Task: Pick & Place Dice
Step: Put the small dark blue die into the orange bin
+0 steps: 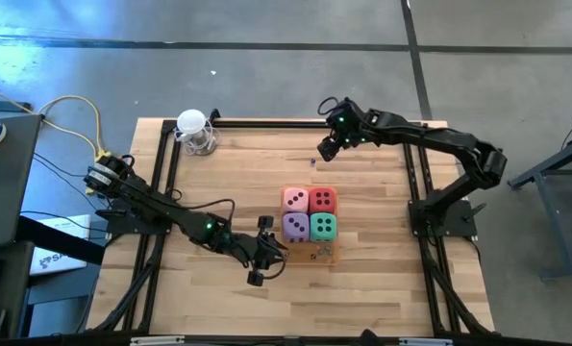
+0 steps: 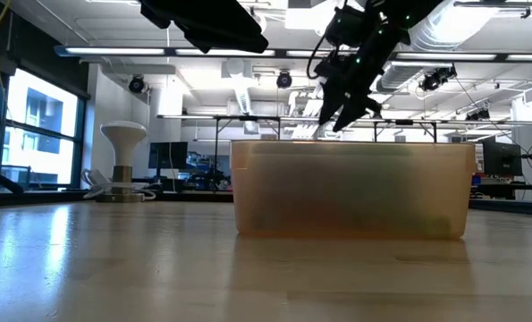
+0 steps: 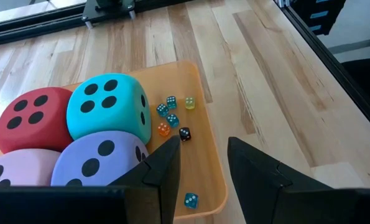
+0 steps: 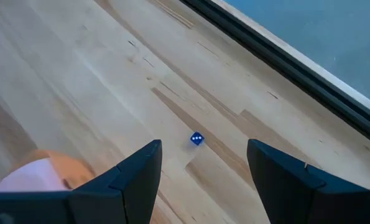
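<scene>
With fingers spread, the right gripper hovers above a tiny blue die lying loose on the table, the left gripper spread-fingered over the tray, so closing off-centre could flick the die away.

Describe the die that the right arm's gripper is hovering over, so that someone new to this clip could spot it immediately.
Start at the orange tray holding four big soft dice, mid-table. Go toward the table's far edge, where the right gripper hangs open. On bare wood below it lies a tiny blue die, alone. Unlike the small dice loose in the tray, it sits outside the tray with nothing beside it.
</scene>
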Controlling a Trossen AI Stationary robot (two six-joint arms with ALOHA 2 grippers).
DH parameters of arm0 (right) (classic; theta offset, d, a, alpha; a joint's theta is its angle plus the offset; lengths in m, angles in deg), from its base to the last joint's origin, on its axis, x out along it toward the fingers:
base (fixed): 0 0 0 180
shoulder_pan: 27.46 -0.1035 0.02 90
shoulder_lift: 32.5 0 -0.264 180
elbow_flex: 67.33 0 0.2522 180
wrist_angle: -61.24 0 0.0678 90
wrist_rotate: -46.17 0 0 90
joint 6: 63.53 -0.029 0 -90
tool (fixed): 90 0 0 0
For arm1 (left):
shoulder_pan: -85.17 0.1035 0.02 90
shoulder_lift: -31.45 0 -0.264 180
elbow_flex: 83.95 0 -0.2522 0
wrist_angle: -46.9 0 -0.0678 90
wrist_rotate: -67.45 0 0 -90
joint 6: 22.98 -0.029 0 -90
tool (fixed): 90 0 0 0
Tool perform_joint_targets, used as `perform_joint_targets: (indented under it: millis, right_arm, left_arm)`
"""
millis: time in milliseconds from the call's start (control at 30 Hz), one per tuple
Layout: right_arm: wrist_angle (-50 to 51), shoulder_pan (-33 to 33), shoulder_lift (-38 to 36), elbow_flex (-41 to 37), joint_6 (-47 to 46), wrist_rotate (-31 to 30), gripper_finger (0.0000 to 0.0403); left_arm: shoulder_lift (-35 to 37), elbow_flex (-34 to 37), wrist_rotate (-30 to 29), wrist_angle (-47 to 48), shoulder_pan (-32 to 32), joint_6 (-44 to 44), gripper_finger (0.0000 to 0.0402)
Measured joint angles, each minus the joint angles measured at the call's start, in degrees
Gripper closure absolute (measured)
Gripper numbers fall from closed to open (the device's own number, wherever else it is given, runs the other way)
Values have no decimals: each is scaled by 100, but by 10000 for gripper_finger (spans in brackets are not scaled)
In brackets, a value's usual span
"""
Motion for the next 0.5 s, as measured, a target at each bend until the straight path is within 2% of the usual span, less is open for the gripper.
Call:
perform_joint_targets:
  millis: [300,500]
  right_arm:
    - [1,1,563,1,66,-272,174]
    - [-138,11,581,-3,150,-309,174]
  left_arm:
    - [0,0,0,-2,-1,0,274]
    - [0,0,0,0,-1,0,274]
